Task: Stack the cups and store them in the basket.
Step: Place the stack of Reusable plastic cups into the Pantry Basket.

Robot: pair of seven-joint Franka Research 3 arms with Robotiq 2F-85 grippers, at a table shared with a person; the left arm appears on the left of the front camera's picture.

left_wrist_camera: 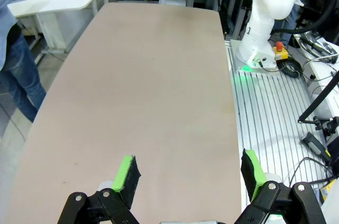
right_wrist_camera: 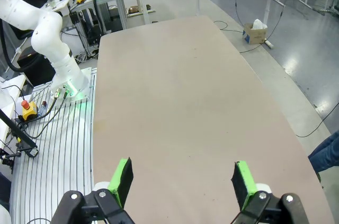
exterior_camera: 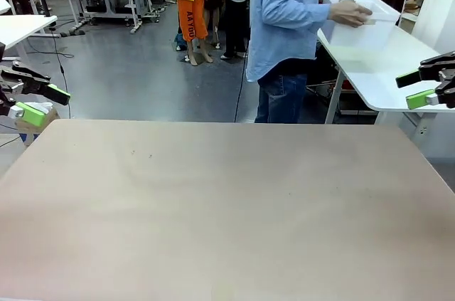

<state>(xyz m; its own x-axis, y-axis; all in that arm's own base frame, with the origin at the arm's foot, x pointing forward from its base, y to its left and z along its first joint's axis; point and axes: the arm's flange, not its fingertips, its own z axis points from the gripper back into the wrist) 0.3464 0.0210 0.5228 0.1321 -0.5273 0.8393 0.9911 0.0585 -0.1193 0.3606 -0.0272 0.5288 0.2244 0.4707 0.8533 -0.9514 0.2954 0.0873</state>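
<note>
Apparently unmarked, the white basket [exterior_camera: 359,25] sits in a person's hands [exterior_camera: 350,13].

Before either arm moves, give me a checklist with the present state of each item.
1. Left gripper open and holding nothing: ok; its green pads stand apart at the table's left edge.
2. Right gripper open and holding nothing: ok; it hangs at the right edge.
3. Basket within reach: not ok; it sits on a white side table beyond the work table.
4. Person's hand away from the basket: not ok; it rests on the rim.
5. Cups ready on the work table: not ok; none stand there.
6. Cups inside the basket: cannot tell; its walls hide the contents.
</note>
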